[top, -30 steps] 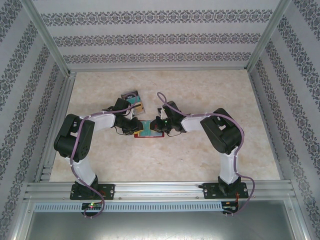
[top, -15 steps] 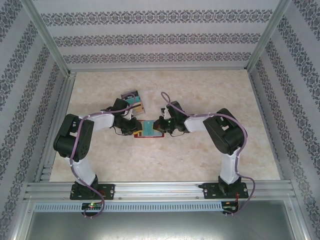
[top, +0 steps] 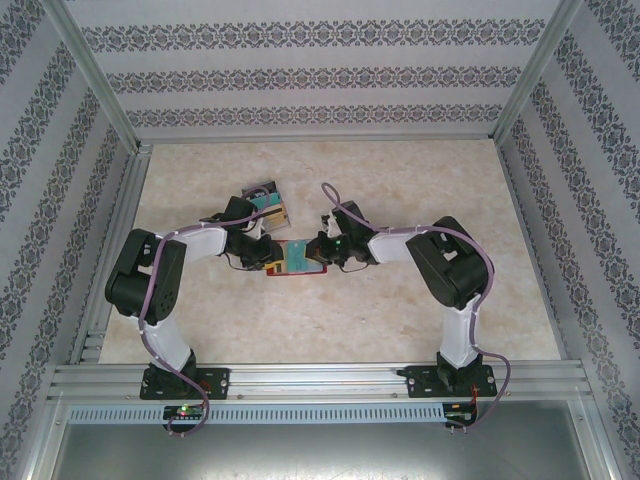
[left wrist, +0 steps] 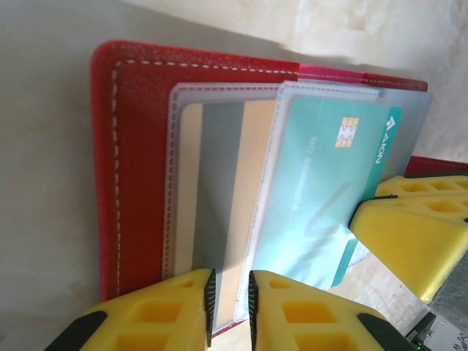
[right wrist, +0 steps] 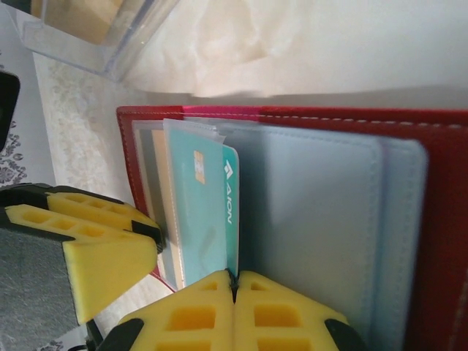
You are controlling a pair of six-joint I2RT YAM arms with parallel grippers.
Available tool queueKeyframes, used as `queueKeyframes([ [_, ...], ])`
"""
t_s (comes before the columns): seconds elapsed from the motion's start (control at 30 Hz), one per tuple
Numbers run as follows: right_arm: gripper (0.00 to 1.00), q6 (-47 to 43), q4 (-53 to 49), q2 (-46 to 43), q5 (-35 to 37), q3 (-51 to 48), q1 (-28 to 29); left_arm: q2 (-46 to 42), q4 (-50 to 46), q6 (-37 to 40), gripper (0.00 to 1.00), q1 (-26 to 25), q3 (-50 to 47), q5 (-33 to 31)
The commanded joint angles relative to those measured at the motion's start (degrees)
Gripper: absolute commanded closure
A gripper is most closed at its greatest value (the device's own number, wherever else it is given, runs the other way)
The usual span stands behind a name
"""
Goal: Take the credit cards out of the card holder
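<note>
The right fingers (right wrist: 190, 314), shut on the teal card (right wrist: 201, 219), have edged slightly rightward while the left fingers (left wrist: 183, 307) stand slightly open over the holder (left wrist: 139, 146), so the pull-out looks barely begun.

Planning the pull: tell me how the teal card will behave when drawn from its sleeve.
The teal card is probably stiff: its edge looks straight. The clear sleeve around it looks thin, so it may lift along. Its glossy face may slip in the right pincer.
</note>
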Motion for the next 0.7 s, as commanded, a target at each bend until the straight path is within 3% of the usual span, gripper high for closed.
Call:
queueKeyframes([
  [0.0, 1.0, -0.34, -1.07, 2.33, 0.03, 2.05, 0.85, -1.45, -3.9, 0.79, 0.77, 0.88, -0.36, -1.82],
  [0.67, 1.0, -0.6, -1.45, 2.7, -0.32, 1.87, 0.91, -1.59, 2.34, -1.53, 0.78, 0.73, 0.95, 3.24],
])
